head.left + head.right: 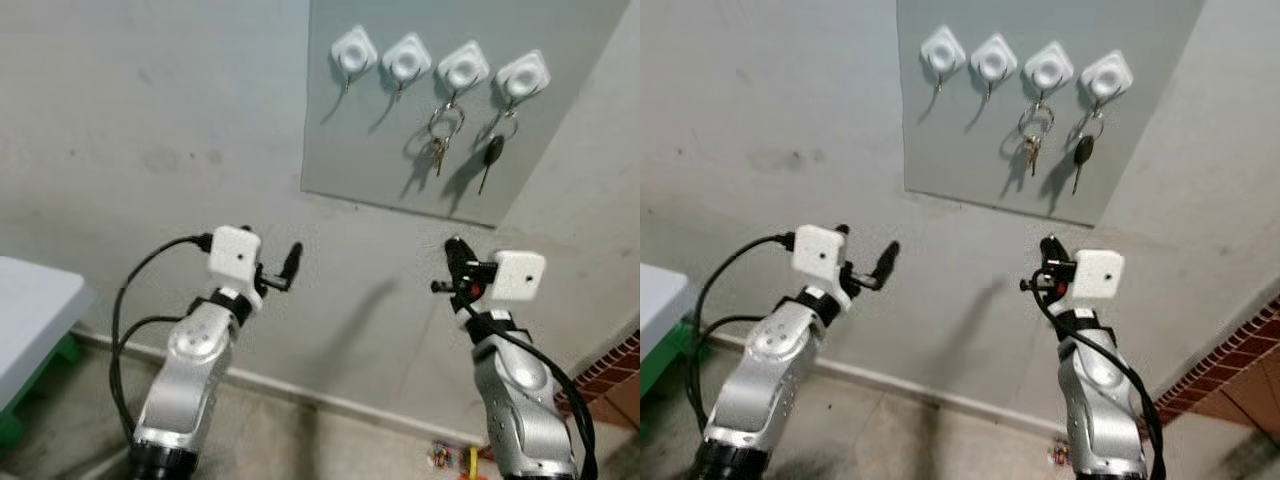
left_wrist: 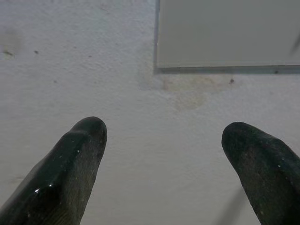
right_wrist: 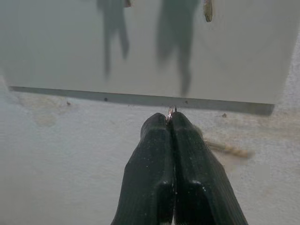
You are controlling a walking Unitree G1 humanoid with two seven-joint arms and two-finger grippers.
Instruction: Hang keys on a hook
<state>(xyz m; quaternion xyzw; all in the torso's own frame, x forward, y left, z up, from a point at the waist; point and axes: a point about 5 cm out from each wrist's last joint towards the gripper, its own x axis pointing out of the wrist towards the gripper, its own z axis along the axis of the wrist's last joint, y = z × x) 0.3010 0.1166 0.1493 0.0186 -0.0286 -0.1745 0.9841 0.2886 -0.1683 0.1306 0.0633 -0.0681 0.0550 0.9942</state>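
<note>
Grey board [image 1: 400, 140] on the far wall carried four white hooks [image 1: 354, 51]; the two on the right already bore keys [image 1: 441, 135]. The right tool [image 3: 170, 123] was pressed shut below the board, what seemed a thin key ring [image 3: 170, 111] pinched at its tips. The left tool [image 2: 164, 154] was held wide open, empty. Carrying was judged in hand; next, the ring had to be lifted onto a free left hook.

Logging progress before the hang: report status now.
Left hand open, moving below the board. Right hand shut on key ring, below the hooks. Two left hooks free; nothing in the way.
</note>
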